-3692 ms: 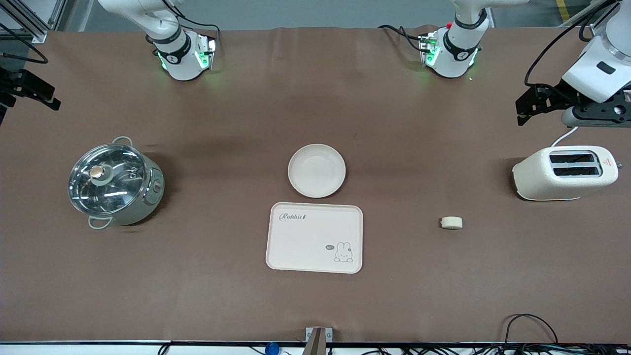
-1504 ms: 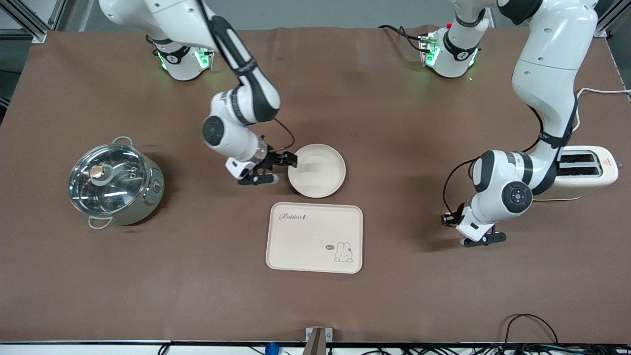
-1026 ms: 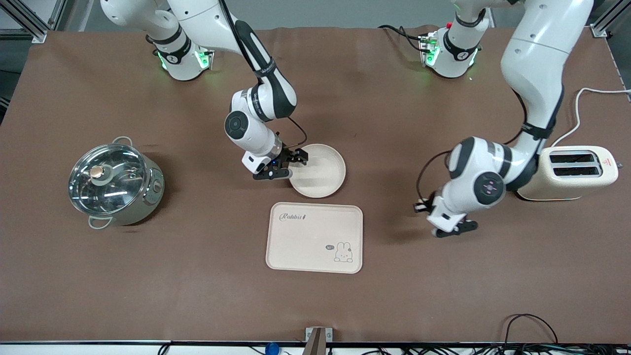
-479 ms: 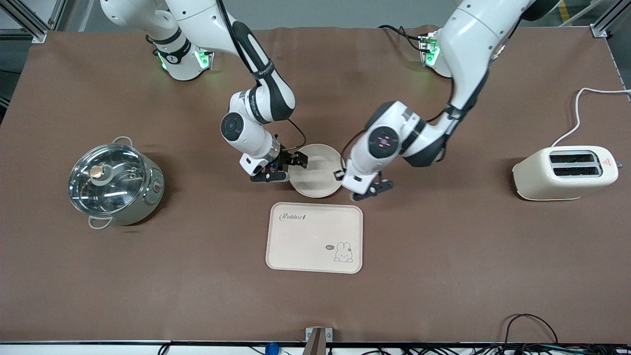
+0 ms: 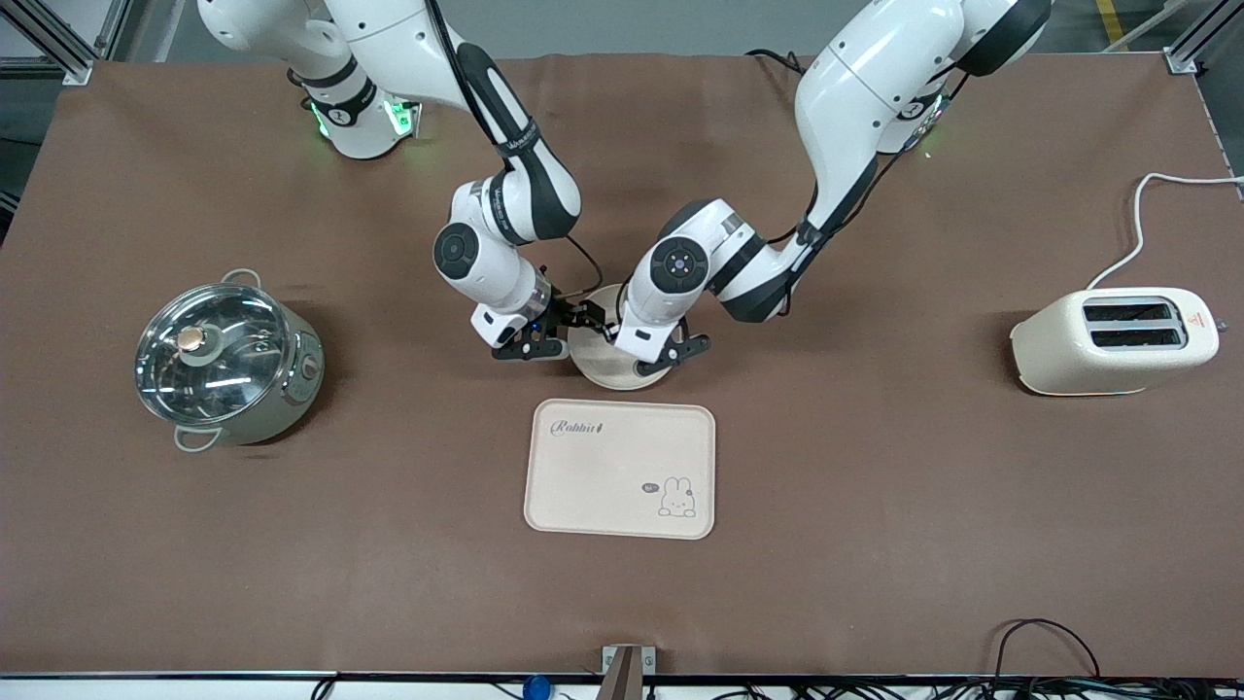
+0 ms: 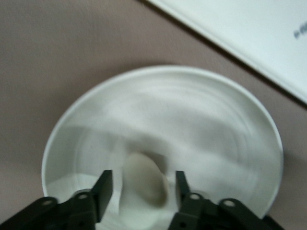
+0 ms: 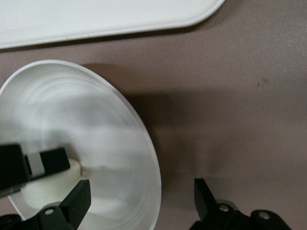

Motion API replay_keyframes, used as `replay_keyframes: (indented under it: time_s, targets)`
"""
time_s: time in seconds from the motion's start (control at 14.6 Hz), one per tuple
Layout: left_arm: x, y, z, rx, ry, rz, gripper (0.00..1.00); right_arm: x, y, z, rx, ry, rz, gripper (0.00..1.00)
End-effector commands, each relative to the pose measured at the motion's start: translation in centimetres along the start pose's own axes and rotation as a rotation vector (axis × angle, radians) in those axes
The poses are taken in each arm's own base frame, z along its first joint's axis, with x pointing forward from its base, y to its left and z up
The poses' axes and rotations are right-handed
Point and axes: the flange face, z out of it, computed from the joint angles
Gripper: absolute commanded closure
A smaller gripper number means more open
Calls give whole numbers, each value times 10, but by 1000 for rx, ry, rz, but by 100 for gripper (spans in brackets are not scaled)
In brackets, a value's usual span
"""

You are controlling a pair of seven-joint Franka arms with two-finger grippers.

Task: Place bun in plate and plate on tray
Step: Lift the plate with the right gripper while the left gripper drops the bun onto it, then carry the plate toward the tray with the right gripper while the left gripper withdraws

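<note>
So the left gripper (image 6: 140, 184) is over the plate (image 5: 604, 367), opening to let go of the bun (image 6: 143, 184). The right gripper (image 7: 141, 196) is spread astride the plate's rim, and the tray (image 5: 583, 486) sits just nearer the camera.

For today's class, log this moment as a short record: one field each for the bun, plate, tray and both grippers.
bun: between the left gripper's fingers, on the plate
plate: on the table, farther from the front camera than the tray, not yet on it
tray: on the table, nothing on it
left gripper: over the plate, fingers either side of the bun
right gripper: open, straddling the plate's rim
</note>
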Motion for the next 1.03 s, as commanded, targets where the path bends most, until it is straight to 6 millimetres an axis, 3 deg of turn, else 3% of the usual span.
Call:
replay_keyframes:
  time_s: [0.0, 0.14, 0.41, 0.62, 0.82, 0.96]
  targets:
    - [13, 2, -18, -12, 23, -16, 0, -1, 2, -7, 24, -10, 3, 100]
    - [21, 2, -46, -17, 39, -22, 0, 1, 4, -9, 26, -7, 6, 100]
    - [73, -6, -174, 0, 81, -71, 0, 3, 5, -13, 32, -4, 4, 100]
    - [136, -58, -275, 38, 195, -6, 0, 10, -5, -45, 95, -7, 8, 100]
    - [170, -119, -353, 57, 251, 50, 0, 36, -16, -76, 169, -21, 25, 100]
    - [180, -156, -400, 83, 293, 117, 0, 62, -30, -100, 209, 37, 14, 100]
